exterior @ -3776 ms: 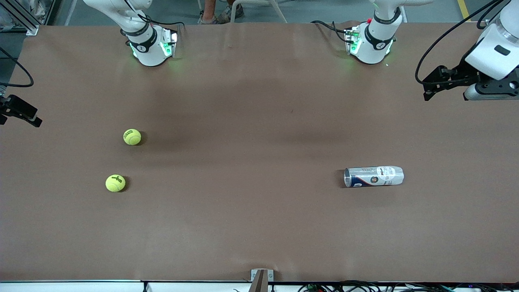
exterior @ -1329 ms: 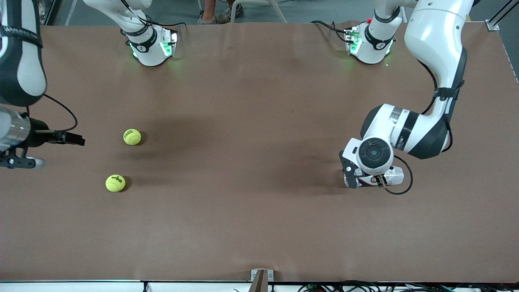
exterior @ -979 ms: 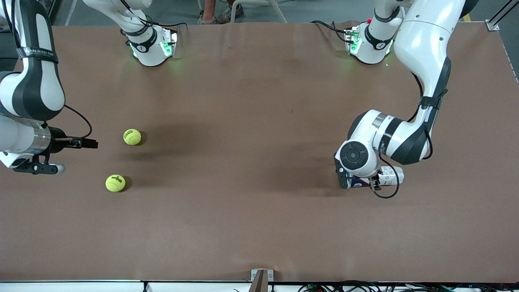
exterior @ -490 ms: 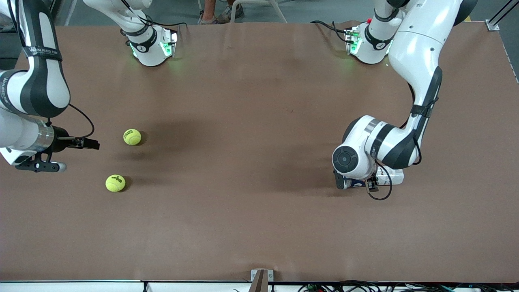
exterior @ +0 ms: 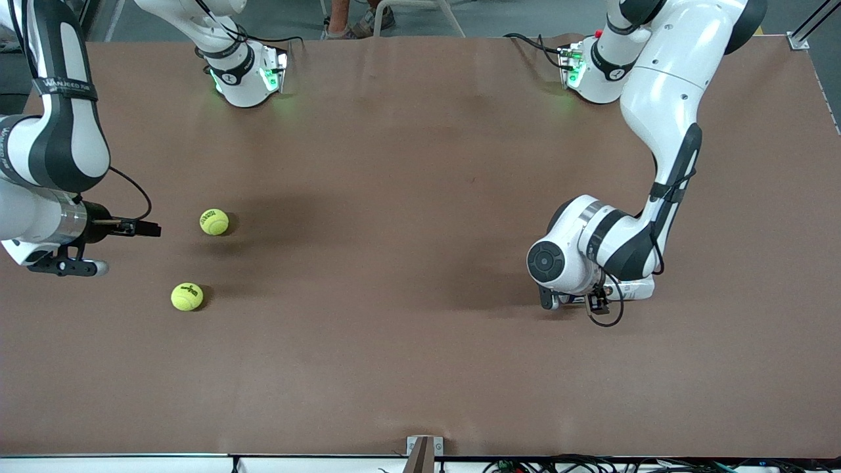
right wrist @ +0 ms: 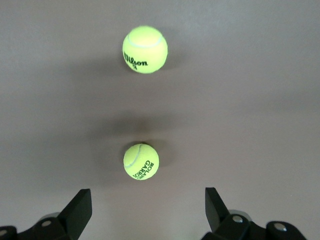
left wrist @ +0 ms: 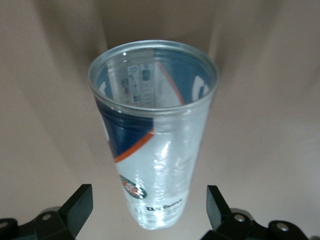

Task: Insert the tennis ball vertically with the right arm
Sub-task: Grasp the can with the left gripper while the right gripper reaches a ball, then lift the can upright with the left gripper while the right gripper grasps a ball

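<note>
- Front view is showing me at an early stage: 2 tennis balls are lying on the bench (exterior: 394, 197), toward my right arm's end, and neither is lifted.
- My right hand (exterior: 141, 228) is hanging wide open high above the bench, still short of the farther ball (exterior: 214, 221); the nearer ball (exterior: 187, 296) is lying apart from it.
- My left hand (exterior: 573, 301) is still above the tube (left wrist: 152, 145) with open fingers (left wrist: 75, 207), not gripping; the tube is lying on its side.
- I judge that gripping, standing the tube up and inserting are all left.
</note>
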Motion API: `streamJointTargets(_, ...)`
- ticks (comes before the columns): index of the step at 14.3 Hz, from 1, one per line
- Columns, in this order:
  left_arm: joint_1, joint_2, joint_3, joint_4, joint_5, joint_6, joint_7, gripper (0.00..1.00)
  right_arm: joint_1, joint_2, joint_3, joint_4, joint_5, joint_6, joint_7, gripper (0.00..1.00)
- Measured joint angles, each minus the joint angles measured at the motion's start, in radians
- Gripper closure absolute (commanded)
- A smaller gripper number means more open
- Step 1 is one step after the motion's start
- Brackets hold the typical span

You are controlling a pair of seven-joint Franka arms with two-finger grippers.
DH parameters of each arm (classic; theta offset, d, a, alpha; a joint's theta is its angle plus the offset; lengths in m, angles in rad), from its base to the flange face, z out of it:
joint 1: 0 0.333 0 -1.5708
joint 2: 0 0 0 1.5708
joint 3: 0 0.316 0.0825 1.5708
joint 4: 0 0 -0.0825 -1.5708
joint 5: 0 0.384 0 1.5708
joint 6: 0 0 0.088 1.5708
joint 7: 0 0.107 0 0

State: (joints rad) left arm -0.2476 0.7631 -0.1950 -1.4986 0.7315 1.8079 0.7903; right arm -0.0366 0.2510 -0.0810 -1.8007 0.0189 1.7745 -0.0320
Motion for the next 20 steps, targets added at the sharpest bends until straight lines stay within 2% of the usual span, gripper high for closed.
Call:
streamJointTargets(7,-0.002,0.041,0.003,-0.002,0.015,0.001,-0.128,0.00,0.010,0.087,0.003,-0.071,0.000,0.013,0.000,0.00)
streamJointTargets(12,-0.002,0.063,0.003,-0.003,0.027,0.007,-0.131,0.07,0.010,0.128,0.003,-0.105,0.000,0.068,0.000,0.00)
streamJointTargets(18,-0.001,0.069,0.004,-0.001,0.031,0.027,-0.115,0.33,0.010,0.129,0.003,-0.211,0.011,0.171,0.000,0.00)
streamJointTargets(20,0.000,0.069,0.006,0.001,0.031,0.039,-0.088,0.35,0.010,0.130,0.003,-0.225,0.025,0.181,0.000,0.00)
